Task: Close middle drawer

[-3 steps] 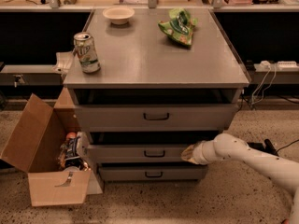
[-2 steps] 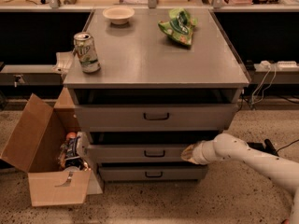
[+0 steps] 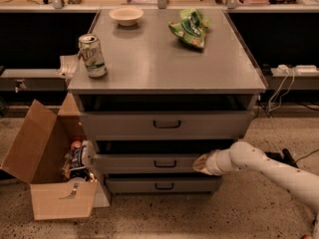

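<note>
Middle drawer (image 3: 134,162): second of three, standing part open, front running left to right; end effector (image 3: 202,164), shut, at its right end, near side; closing push lies far.

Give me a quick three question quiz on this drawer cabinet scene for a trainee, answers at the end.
1. True or false: the gripper is at the front of the middle drawer, right of its handle.
2. What stands near the picture-left edge of the cabinet top? A soda can, B mug, C bottle.
3. Fill in: the cardboard box sits on the floor at the picture's ____ side.
Key: 1 true; 2 A; 3 left.
</note>
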### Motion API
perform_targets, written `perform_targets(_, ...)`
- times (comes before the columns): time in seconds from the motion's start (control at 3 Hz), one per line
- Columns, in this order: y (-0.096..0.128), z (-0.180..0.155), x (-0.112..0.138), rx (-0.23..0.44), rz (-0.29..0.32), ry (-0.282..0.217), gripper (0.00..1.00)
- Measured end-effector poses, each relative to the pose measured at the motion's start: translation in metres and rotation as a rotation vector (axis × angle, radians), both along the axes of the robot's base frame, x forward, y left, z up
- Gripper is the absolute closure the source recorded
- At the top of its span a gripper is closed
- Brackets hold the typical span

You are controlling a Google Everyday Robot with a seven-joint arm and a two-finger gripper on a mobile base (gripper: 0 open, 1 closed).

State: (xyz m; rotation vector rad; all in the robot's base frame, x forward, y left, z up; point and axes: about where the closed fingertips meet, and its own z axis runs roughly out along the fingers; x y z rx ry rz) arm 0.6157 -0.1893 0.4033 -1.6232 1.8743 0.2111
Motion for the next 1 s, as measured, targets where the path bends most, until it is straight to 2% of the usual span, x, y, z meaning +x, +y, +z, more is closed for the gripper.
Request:
perform_targets(0.33,-0.005,0.009,-0.004,0.068,-0.006,-0.002,1.0)
perform_targets(0.67,-0.018,0.021,-0.039,0.162,0.053,0.032,1.0)
perform_targets(1.0,-0.035,0.029,-0.068,0.244,0.102,0.038,1.0)
